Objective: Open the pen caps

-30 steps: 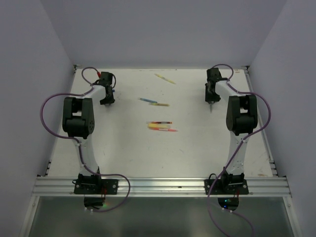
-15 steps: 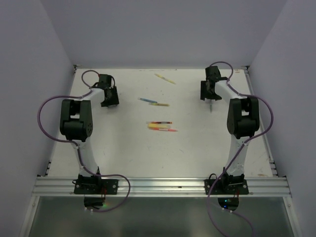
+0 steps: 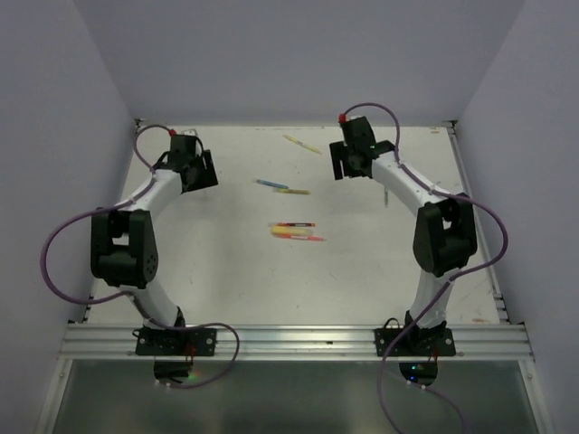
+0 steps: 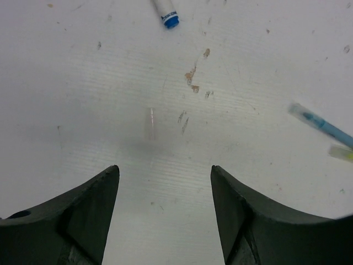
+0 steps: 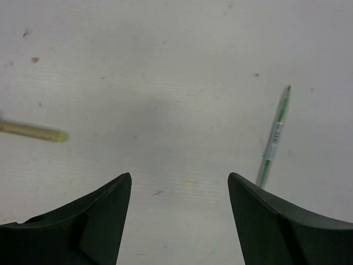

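Several pens lie mid-table in the top view: a yellow-green pen (image 3: 302, 144) at the back, a blue pen (image 3: 269, 183) beside a yellow pen (image 3: 295, 191), and a red pen (image 3: 295, 224) above a yellow-pink pen (image 3: 299, 236). My left gripper (image 3: 203, 172) is open and empty at the back left. Its wrist view (image 4: 164, 168) shows a white pen's blue cap (image 4: 170, 20) ahead, and the blue pen (image 4: 322, 126) at the right. My right gripper (image 3: 348, 165) is open and empty at the back. Its wrist view (image 5: 179, 175) shows a green pen (image 5: 274, 138) and a yellow pen tip (image 5: 34, 131).
The white table (image 3: 226, 271) is stained and scuffed, with brown marks (image 4: 191, 77) ahead of the left gripper. Purple walls close in the back and both sides. A thin dark pen (image 3: 386, 196) lies under the right forearm. The metal rail (image 3: 289, 342) with both arm bases runs along the near edge.
The right gripper has swung left and back, away from the thin dark pen it hovered over. The left arm has shifted left, its gripper a little further back. The pens have not moved.
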